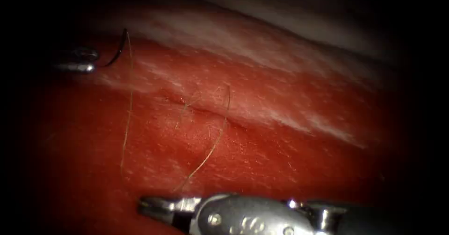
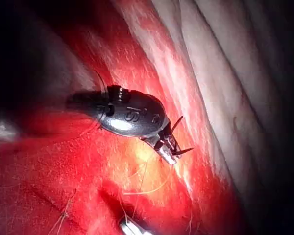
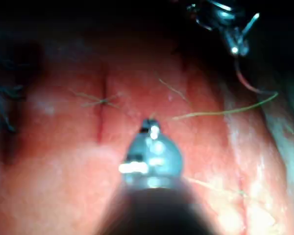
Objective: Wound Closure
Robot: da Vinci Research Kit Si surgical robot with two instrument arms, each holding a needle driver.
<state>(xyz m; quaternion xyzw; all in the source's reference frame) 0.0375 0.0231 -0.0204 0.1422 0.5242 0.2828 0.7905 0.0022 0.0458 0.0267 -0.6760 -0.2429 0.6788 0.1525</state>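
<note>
Endoscope: your left end effector (image 1: 89,61) gripped the needle (image 1: 118,49) near its lower end, clear of the tissue (image 1: 280,123), left of the cut (image 1: 206,110). Thread (image 1: 127,109) hung below it. Your right end effector (image 1: 156,206) looked closed, holding nothing.
Left wrist: the left end effector (image 2: 169,147) clamped the needle (image 2: 179,137) above the tissue.
Right wrist: I could not tell how the right end effector (image 3: 151,128) stood; the cut (image 3: 102,115) lay just beside it.

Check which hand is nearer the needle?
Left. The left hand holds the needle at its lower end, clear of the tissue; the right hand sits low, well away.

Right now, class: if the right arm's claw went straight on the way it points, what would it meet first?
The right claw points left, low above the tissue. Its way looks free; the thread lies behind its tip, though depth is unclear.
</note>
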